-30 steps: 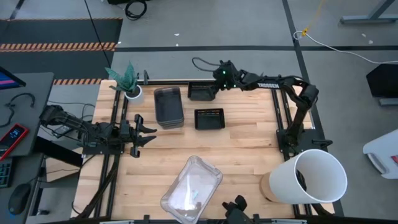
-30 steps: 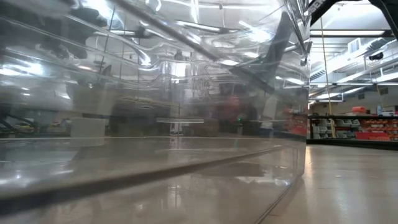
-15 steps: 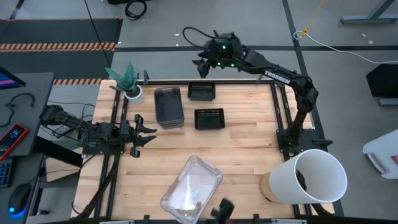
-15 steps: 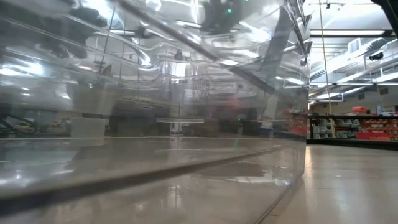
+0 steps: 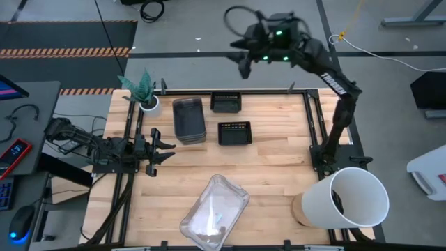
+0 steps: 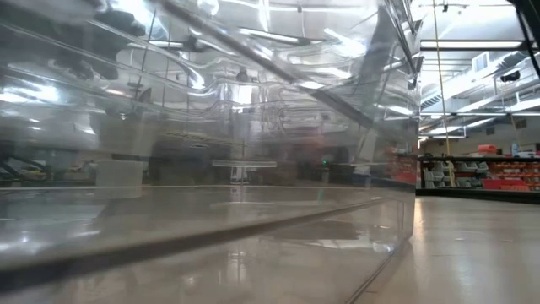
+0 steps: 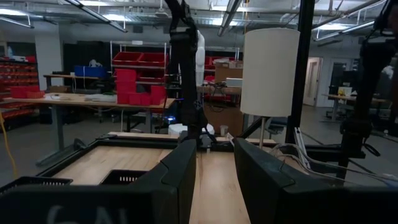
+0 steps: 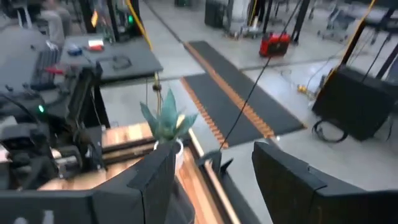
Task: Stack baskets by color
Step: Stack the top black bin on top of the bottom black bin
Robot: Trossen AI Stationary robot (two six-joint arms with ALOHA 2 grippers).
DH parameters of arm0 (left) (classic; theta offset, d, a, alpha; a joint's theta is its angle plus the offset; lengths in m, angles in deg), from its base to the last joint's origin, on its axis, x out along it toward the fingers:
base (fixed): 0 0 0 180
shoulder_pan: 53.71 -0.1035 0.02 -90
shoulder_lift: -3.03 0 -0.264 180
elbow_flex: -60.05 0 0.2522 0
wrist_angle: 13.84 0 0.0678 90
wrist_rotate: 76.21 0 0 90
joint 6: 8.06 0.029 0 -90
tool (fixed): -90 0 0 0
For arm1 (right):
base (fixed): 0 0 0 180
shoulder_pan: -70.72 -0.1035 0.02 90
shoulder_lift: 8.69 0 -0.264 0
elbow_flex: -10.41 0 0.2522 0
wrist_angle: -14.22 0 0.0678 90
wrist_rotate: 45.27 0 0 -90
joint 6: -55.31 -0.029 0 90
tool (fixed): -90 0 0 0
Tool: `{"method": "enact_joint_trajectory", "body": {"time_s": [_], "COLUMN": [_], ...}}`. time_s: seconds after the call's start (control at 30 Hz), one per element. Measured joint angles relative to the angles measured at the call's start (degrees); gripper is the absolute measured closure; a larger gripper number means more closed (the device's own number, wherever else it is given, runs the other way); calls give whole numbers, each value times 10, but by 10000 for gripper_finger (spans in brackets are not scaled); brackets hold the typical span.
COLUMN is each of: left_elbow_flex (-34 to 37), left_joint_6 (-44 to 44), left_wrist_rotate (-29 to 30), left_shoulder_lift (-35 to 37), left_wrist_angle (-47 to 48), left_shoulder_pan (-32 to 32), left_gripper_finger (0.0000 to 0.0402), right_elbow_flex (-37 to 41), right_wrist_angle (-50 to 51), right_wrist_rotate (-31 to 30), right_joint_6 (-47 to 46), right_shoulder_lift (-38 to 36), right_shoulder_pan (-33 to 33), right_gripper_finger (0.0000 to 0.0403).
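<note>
Right gripper (image 5: 240, 61): I am holding it high beyond the table's far edge, fingers spread wide, carrying nothing.
Left gripper (image 5: 167, 150): I am holding it still above the table's left side, fingers parted and empty.
Smoky grey baskets (image 5: 188, 119): sitting stacked near the far left, beside the plant pot (image 5: 148, 104).
Black baskets: one (image 5: 226, 102) lying at the far edge, another (image 5: 234, 132) just in front of it.
Clear basket (image 5: 214, 213): lying tilted at the near edge, filling the low view (image 6: 202, 152).
White lamp (image 5: 348, 197): standing at the near right corner.

The surface (image 5: 272, 167) is pale, smooth wood, the clear bin (image 5: 214, 212) glossy transparent plastic, the smoky grey bin (image 5: 188, 120) translucent plastic, the black lattice baskets (image 5: 234, 132) matt plastic, the white lampshade (image 5: 348, 199) smooth.
</note>
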Motion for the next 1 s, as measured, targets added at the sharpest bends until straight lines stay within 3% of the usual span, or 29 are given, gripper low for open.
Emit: {"method": "enact_joint_trajectory", "body": {"time_s": [0.23,0.43,1.0], "left_elbow_flex": [0,0,0], "left_joint_6": [0,0,0], "left_wrist_rotate": [0,0,0], "left_shoulder_lift": [0,0,0], "left_wrist_angle": [0,0,0], "left_shoulder_pan": [0,0,0], "left_gripper_finger": [285,285,285], "right_elbow_flex": [14,16,171], "right_wrist_angle": [-8,51,48], "right_wrist_rotate": [9,17,28], "right_joint_6": [7,14,32], "right_shoulder_lift": [-95,-98,131], "right_shoulder_pan": [13,21,33], "right_gripper_finger": [184,184,198]}}
